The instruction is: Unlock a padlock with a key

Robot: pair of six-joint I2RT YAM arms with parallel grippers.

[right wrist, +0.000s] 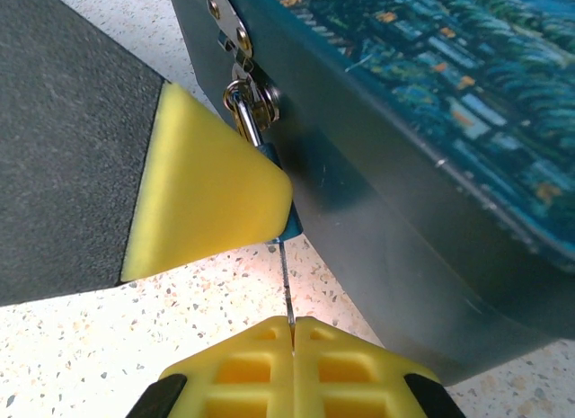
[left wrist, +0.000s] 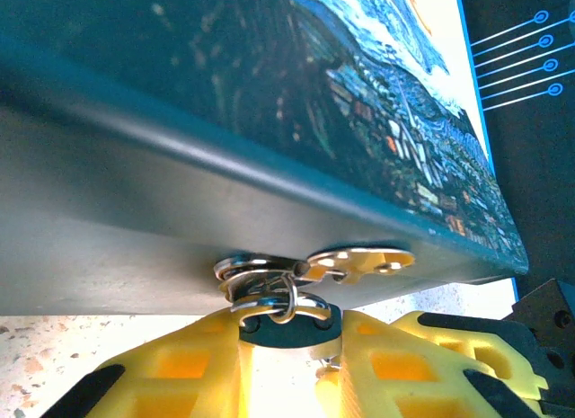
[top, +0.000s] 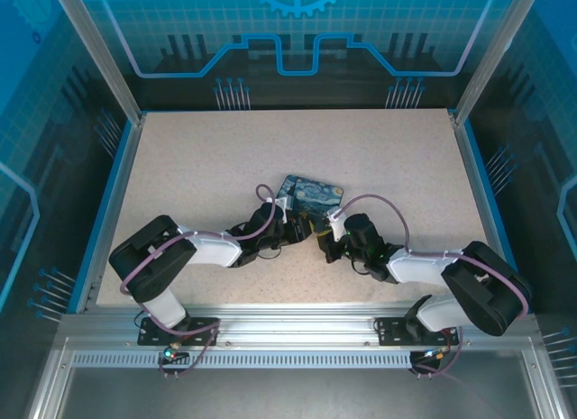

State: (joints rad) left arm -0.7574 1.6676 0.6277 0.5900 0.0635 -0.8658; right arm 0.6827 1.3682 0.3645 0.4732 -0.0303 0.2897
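The small dark padlock [left wrist: 286,331] hangs by its metal shackle [left wrist: 269,303] from the hasp [left wrist: 359,261] on the front wall of the painted tin [left wrist: 377,103]. My left gripper [left wrist: 287,351] is shut on the padlock body, one yellow finger on each side. In the right wrist view, my right gripper [right wrist: 292,335] is shut on the thin grey key [right wrist: 286,288]. The key's blade runs straight up into the underside of the padlock [right wrist: 293,222], which is mostly hidden behind the left gripper's yellow finger [right wrist: 207,193]. From above, both grippers [top: 315,234] meet at the tin's near side.
The blue-and-yellow painted tin [top: 311,192] lies flat near the middle of the speckled table [top: 198,167]. Both arms reach inward from the near edge. A raised blue rim [top: 113,203] and metal posts border the table.
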